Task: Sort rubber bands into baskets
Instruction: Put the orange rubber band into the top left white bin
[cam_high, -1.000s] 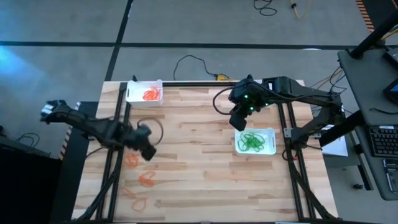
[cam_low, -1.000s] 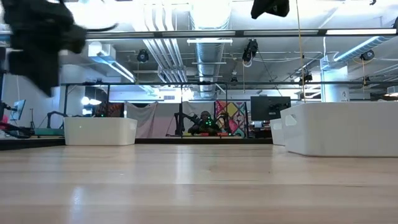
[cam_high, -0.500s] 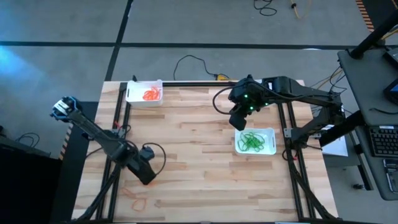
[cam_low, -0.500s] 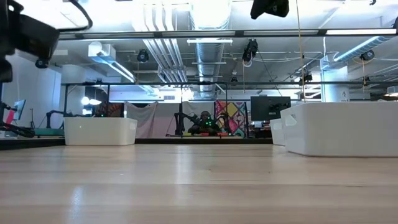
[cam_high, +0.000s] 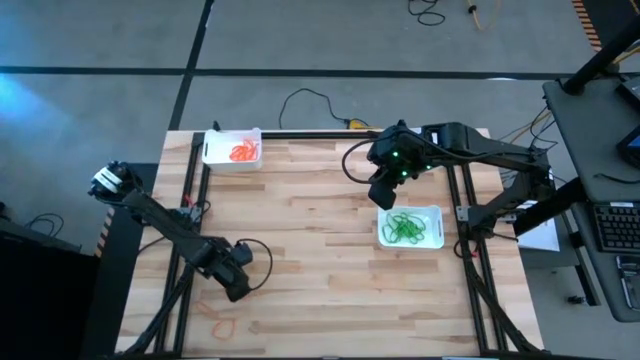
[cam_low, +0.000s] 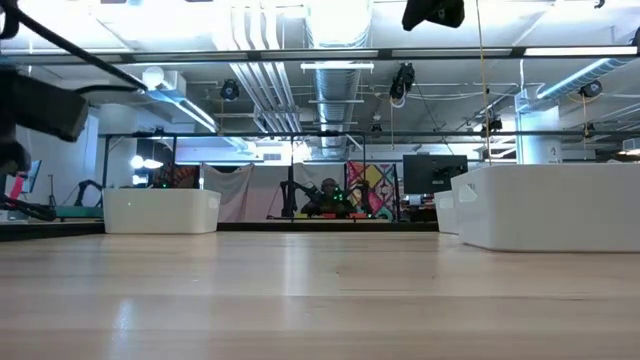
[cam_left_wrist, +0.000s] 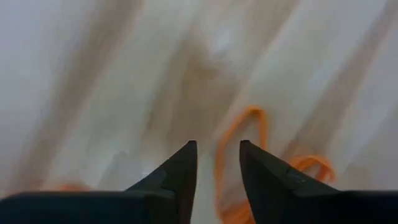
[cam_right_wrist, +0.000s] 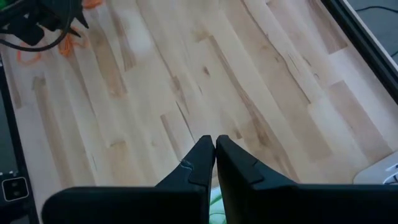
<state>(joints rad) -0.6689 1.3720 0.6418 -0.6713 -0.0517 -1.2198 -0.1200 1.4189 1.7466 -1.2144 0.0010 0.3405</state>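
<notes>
Left wrist view: the left gripper is low over the table, fingers partly apart astride an orange rubber band, holding nothing, apparently placed to pinch it. The right gripper waits closed and empty above the basket of green bands.

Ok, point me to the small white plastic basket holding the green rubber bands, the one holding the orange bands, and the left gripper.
White plastic basket with green rubber bands (cam_high: 434, 212): high view, its bare rim corner.
White plastic basket with orange rubber bands (cam_high: 212, 152): high view, bare floor beside the bands.
Left gripper (cam_left_wrist: 216, 163): left wrist view, gap between fingertips.
</notes>
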